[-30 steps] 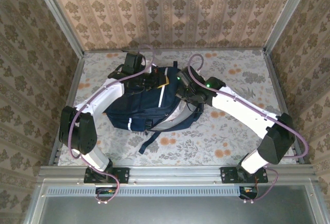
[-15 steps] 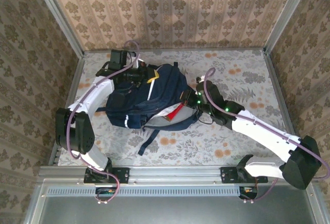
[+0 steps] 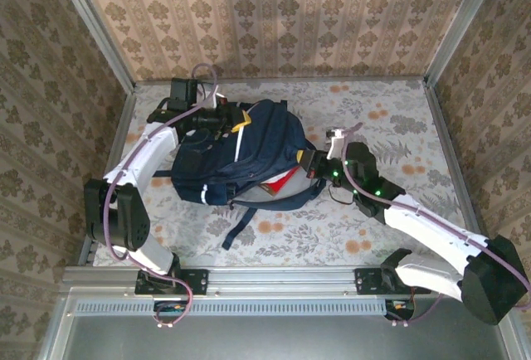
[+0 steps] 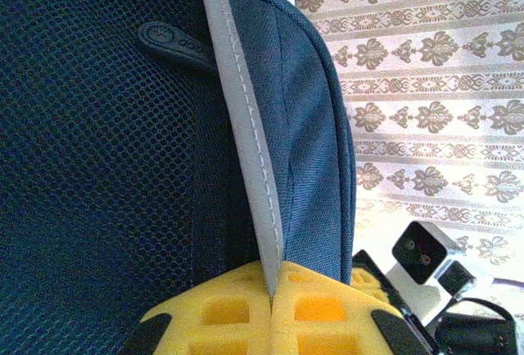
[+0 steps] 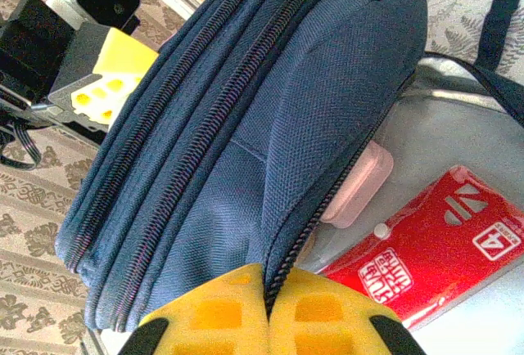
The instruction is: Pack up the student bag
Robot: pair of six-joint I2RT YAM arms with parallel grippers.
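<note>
The student bag (image 3: 241, 157) lies on its side on the flower-patterned counter (image 3: 390, 119), left of the middle, with a loose strap (image 3: 236, 229) trailing toward the near edge. Both arms reach in to it from opposite sides.

The left claw (image 3: 235, 119) is at the upper middle of the bag. In the left wrist view its yellow pads (image 4: 221, 314) are pressed together on a grey stitched strip (image 4: 246, 142) that runs down the navy fabric – closed, pinching that strip, with dark mesh to the left of it.

The right claw (image 3: 308, 163) meets the bag at its right side. In the right wrist view the claw (image 5: 268, 302) is closed on the edge of the zipper opening (image 5: 315, 208), its yellow pads touching each other around the fabric. The flap is held up from the pale grey lining (image 5: 458, 126), so the compartment stands open.

Inside, on the lining, lies a flat red packet (image 5: 426, 249) with white print – it also shows from above as a red patch (image 3: 282, 182) in the gap. Just beside it, tucked under the lifted edge, sits a small pale pink block (image 5: 360, 183); what it is I cannot tell.
</note>
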